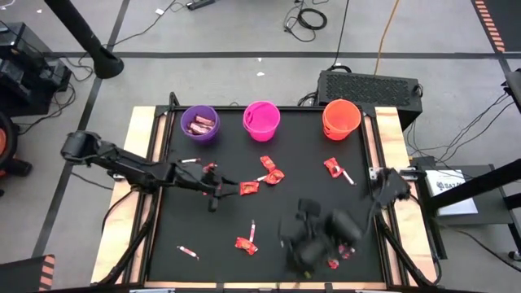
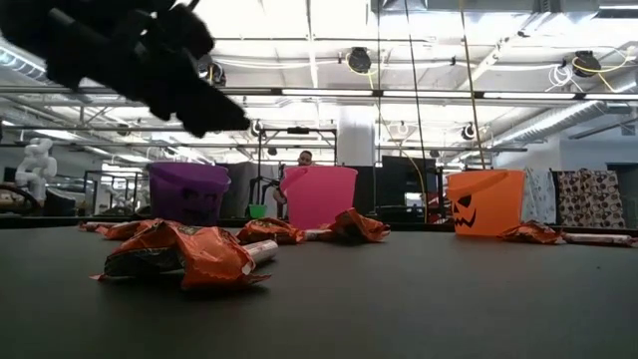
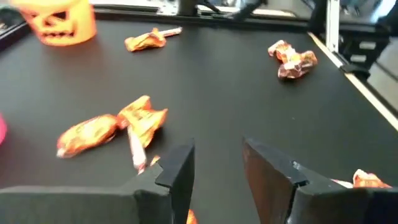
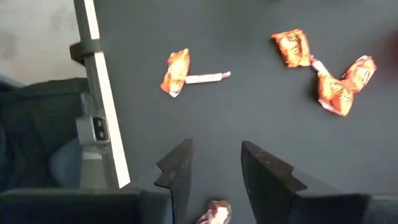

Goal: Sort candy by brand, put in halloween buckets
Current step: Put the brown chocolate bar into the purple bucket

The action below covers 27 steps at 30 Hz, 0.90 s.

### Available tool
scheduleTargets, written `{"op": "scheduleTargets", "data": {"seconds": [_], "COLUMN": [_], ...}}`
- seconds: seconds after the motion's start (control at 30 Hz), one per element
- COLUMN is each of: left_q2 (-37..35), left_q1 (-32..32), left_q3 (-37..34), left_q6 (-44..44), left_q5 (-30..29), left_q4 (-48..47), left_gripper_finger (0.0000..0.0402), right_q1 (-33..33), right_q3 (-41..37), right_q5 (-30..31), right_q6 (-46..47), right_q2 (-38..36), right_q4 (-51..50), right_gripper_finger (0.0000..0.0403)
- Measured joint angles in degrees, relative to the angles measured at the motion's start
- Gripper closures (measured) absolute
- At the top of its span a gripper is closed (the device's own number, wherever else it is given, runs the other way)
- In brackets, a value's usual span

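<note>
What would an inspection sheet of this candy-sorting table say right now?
Surface: black mat on a wooden table.
Job's things: purple bucket already holds wrapped candies; pink bucket and orange bucket stand beside it along the far edge. Loose candy is scattered across the mat.
Clutter: nothing seen.
Grippers: left gripper hangs over the mat's middle-left, jaws apart, holding nothing; right gripper hangs over the near right corner, jaws apart, a pinkish sweet just below it.
Cables: several run over the floor behind the table.
Surroundings: black box behind the table; a person far off in the hall.
</note>
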Motion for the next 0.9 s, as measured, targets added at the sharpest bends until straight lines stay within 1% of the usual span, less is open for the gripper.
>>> {"op": "scheduleTargets", "data": {"seconds": [0.07, 0.17, 0.33, 0.47, 0.6, 0.7, 0.9], "left_q2": [3.56, 7.67, 10.95, 11.26, 11.26, 11.24, 11.24], "left_q1": [-0.41, -0.58, -0.58, -0.6, -0.73, -1.28, -3.4], "left_q3": [2.67, 5.96, 9.39, 10.06, 10.06, 10.06, 10.08], "left_q6": [1.47, 2.23, 3.16, 3.17, 3.09, 2.11, 0.02], "left_q5": [0.02, 0.2, 1.74, 1.97, 2.09, 2.1, 2.19], "left_q4": [-0.11, -1.61, -5.82, -8.14, -9.45, -10.41, -13.53], "left_gripper_finger": [0.0261, 0.0261, 0.0261, 0.0261, 0.0261, 0.0261, 0.0261], "right_q1": [3.23, 7.26, 11.71, 12.89, 13.48, 13.9, 14.22], "right_q3": [0.0, -0.04, -0.06, -0.08, -0.08, -0.06, -0.02], "right_q5": [2.32, 3.08, 3.13, 1.27, 0.31, 0.61, 1.98], "right_q6": [2.55, 6.12, 13.15, 19.81, 23.7, 25.35, 25.55], "right_q2": [2.51, 6.5, 13.01, 15.98, 17.39, 17.3, 17.09], "right_q4": [-0.16, -0.13, -0.29, -0.65, -0.57, -0.54, -0.62], "right_gripper_finger": [0.0275, 0.0275, 0.0275, 0.0275, 0.0275, 0.0275, 0.0275]}}
